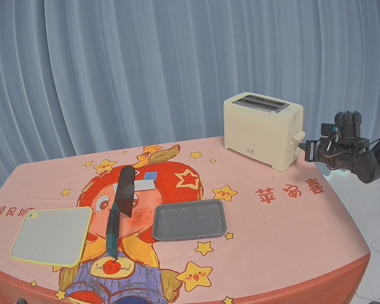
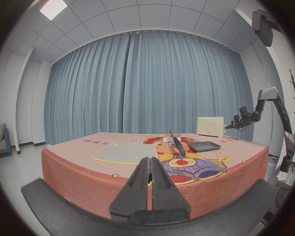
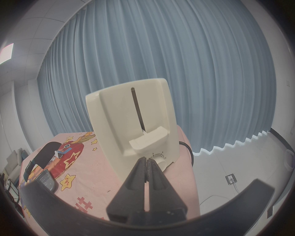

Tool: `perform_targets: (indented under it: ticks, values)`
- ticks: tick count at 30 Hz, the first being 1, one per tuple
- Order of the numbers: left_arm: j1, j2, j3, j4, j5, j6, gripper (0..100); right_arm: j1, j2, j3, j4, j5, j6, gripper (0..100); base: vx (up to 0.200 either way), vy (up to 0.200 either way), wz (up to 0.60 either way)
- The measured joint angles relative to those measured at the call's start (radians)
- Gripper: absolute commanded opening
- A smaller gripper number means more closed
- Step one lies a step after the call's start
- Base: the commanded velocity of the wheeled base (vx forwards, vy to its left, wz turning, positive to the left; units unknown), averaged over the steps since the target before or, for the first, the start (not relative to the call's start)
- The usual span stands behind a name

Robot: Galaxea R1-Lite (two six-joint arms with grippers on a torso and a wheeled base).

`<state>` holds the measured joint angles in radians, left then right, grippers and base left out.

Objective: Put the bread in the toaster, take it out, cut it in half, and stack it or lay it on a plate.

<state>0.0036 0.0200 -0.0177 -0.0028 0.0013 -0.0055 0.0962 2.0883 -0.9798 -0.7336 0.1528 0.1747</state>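
**Head view.** Cream toaster (image 1: 263, 132) stands at the far right of the table on a pink tablecloth (image 1: 274, 240). Its long axis runs from far-left to near-right. The two slots face up, and what is inside them cannot be told. There is small dark print low on the side facing the robot. The cloth carries red characters near the toaster and at its left edge, plus small script on the cartoon figure.

The toaster's lever (image 1: 298, 136) end points at the right gripper (image 1: 307, 150), which hangs off the table's right edge just beside that lever.

Dark grey rectangular tray (image 1: 188, 220) lies mid-table, long side across, well apart from the toaster. Knife (image 1: 115, 214) lies just left of the tray. Its teal handle is toward the robot and its black blade points away, over a white block (image 1: 143, 184) with a blue patch. Cutting board (image 1: 52, 238), pale with a yellow rim, lies flat farther left.

**Left wrist view.** Left gripper (image 2: 150, 158) sits low before the table's near edge, fingers pressed together, holding nothing. Beyond it are the board, the knife with its blade tilted upward, the tray and the toaster.

**Right wrist view.** The right gripper's fingers are closed tip to tip, holding nothing. The tips are just below the lever, in front of a round dial (image 3: 158, 159); contact cannot be told. The lever sits at the low end of its vertical slot. A black cable (image 3: 187, 150) leaves the toaster's base. A blue-grey curtain (image 3: 215, 76) hangs behind.
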Motion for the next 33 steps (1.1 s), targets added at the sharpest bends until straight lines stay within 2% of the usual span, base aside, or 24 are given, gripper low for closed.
perform_targets:
  ticks: [33]
  values:
    - [0.0, 0.0, 0.0, 0.0, 0.0, 0.0, 0, 0.001, 0.045, -0.029, -0.006, 0.002, 0.025, 0, 0.0, 0.0, 0.0]
